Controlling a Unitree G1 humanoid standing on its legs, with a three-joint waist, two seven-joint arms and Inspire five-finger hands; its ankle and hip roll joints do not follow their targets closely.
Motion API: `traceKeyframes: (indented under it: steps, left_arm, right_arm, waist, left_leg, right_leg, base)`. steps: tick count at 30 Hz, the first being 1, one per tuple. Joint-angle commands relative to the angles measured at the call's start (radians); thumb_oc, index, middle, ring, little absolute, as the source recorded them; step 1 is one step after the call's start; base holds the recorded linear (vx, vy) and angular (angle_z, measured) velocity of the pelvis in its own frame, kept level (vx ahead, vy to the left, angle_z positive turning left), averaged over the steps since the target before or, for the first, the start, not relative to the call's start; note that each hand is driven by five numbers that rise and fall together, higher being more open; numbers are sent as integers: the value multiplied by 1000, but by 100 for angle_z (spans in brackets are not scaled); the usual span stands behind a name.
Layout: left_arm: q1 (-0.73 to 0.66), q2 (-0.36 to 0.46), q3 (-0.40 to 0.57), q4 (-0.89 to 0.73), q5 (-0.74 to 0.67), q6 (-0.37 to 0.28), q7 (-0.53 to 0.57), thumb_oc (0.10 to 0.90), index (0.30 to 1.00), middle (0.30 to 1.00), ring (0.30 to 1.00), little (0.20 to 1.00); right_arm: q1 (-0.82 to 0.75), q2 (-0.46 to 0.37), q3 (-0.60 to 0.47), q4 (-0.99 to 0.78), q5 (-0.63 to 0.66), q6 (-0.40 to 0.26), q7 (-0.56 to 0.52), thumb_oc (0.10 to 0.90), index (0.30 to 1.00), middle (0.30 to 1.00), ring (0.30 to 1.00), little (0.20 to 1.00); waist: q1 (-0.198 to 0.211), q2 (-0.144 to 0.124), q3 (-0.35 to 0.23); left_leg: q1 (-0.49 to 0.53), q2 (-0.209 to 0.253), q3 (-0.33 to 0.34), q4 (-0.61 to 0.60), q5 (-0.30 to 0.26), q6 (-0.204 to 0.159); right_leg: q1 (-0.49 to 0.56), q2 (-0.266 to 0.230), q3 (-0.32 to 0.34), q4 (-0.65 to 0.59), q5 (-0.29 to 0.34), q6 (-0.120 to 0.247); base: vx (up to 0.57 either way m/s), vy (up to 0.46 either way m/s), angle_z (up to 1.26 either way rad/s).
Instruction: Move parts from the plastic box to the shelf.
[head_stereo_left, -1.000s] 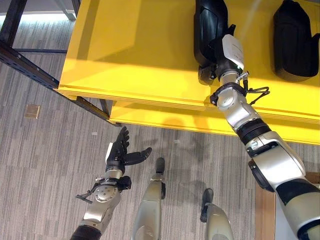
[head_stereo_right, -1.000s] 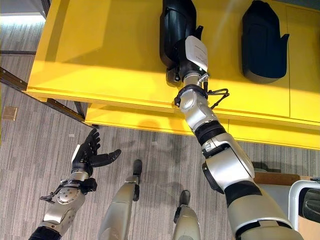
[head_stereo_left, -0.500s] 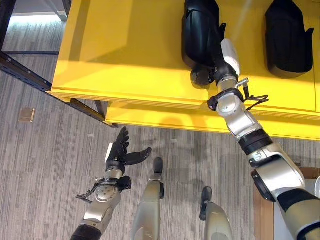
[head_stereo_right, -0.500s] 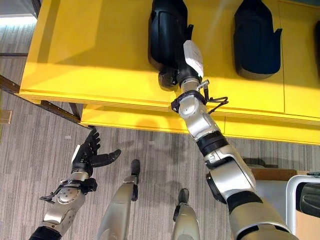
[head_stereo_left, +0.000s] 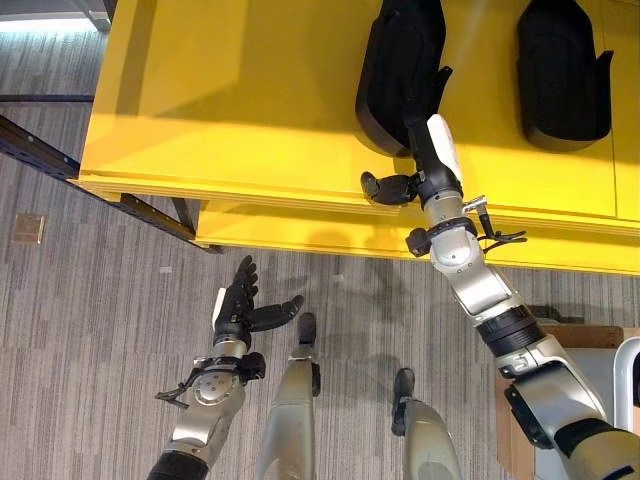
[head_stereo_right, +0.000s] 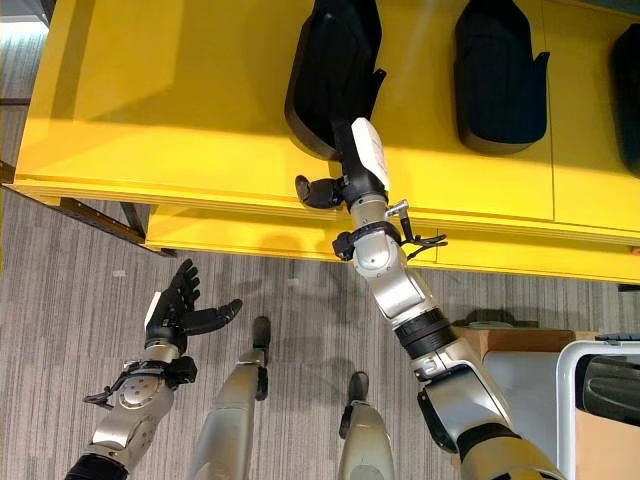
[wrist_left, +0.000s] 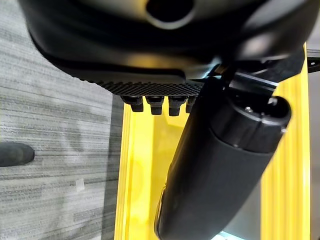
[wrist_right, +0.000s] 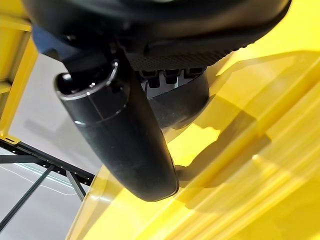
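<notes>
1. Nearest the robot, a black moulded part (head_stereo_left: 400, 60) lies flat on the yellow shelf (head_stereo_left: 240, 110), its rounded end close to the shelf's front edge.
2. Further along the shelf toward the right edge lies a second black part (head_stereo_left: 560, 75) of the same shape, well apart from the first.
3. No writing or label can be read on either part or on the shelf.
4. The right hand (head_stereo_left: 415, 165) sits at the near end of the first part, just above the front edge; its thumb (head_stereo_left: 385, 186) sticks out sideways over bare shelf and grips nothing, fingers loosely extended beside the part.
5. The left hand (head_stereo_left: 238, 305) hangs low over the grey striped carpet (head_stereo_left: 90, 300), fingers spread and straight, thumb out, holding nothing.
</notes>
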Motion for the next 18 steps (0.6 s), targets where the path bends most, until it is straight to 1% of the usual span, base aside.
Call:
traceKeyframes:
  steps: [1, 4, 7, 8, 10, 11, 17, 18]
  left_arm:
    - [-1, 5, 32, -102, 42, -64, 16, 900, 1000, 1000, 1000, 1000]
    - [2, 4, 31, -104, 43, -65, 18, 900, 1000, 1000, 1000, 1000]
    - [5, 4, 37, -110, 49, -65, 23, 900, 1000, 1000, 1000, 1000]
    - [3, 3, 36, -109, 50, -65, 23, 900, 1000, 1000, 1000, 1000]
    - [7, 2, 37, -112, 52, -64, 25, 900, 1000, 1000, 1000, 1000]
    - [7, 2, 37, -113, 54, -63, 25, 900, 1000, 1000, 1000, 1000]
    - [18, 4, 45, -118, 61, -64, 23, 900, 1000, 1000, 1000, 1000]
    - [18, 5, 46, -118, 61, -66, 22, 900, 1000, 1000, 1000, 1000]
  right_arm:
    - [-23, -34, -62, -132, -38, -66, -10, 900, 1000, 1000, 1000, 1000]
    - [-25, -36, -64, -161, -47, -74, -16, 900, 1000, 1000, 1000, 1000]
    - [-23, -46, -75, -222, -81, -84, -23, 900, 1000, 1000, 1000, 1000]
    - [-20, -48, -77, -231, -89, -86, -24, 900, 1000, 1000, 1000, 1000]
    - [-12, -53, -82, -254, -104, -87, -26, 900, 1000, 1000, 1000, 1000]
    - [-10, -56, -84, -263, -114, -87, -27, 900, 1000, 1000, 1000, 1000]
    - [-17, -85, -94, -283, -169, -87, -32, 900, 1000, 1000, 1000, 1000]
    - [-26, -98, -96, -275, -184, -81, -35, 900, 1000, 1000, 1000, 1000]
  waist:
    - [11, 0, -9]
    - [8, -2, -11]
    - [3, -5, -14]
    - [1, -4, -16]
    - [-2, -7, -16]
    - [-4, -7, -20]
    - [-8, -13, -29]
    - [-7, -14, -30]
  left_leg:
    - [-9, 113, -6, 133, -150, -62]
    - [-9, 114, -4, 135, -151, -62]
    - [-10, 117, 0, 135, -153, -61]
    - [-13, 117, 0, 130, -145, -60]
    - [-10, 119, 0, 136, -153, -62]
    - [-13, 119, 0, 129, -145, -61]
    - [-12, 121, -1, 128, -145, -62]
    - [-10, 121, 0, 132, -152, -63]
  right_leg:
    - [26, -38, -3, -6, 4, -28]
    - [22, -38, 1, -4, 4, -28]
    - [19, -37, 6, -2, 4, -28]
    - [15, -36, 6, -4, 9, -29]
    - [14, -35, 9, 1, 3, -29]
    - [10, -35, 9, -3, 9, -29]
    - [13, -32, 9, -9, 11, -28]
    - [16, -32, 9, -8, 6, -27]
  base:
    - [0, 0, 0]
    - [0, 0, 0]
    - [0, 0, 0]
    - [0, 0, 0]
    - [-2, 3, -4]
    - [0, 0, 0]
    - [0, 0, 0]
    - [0, 0, 0]
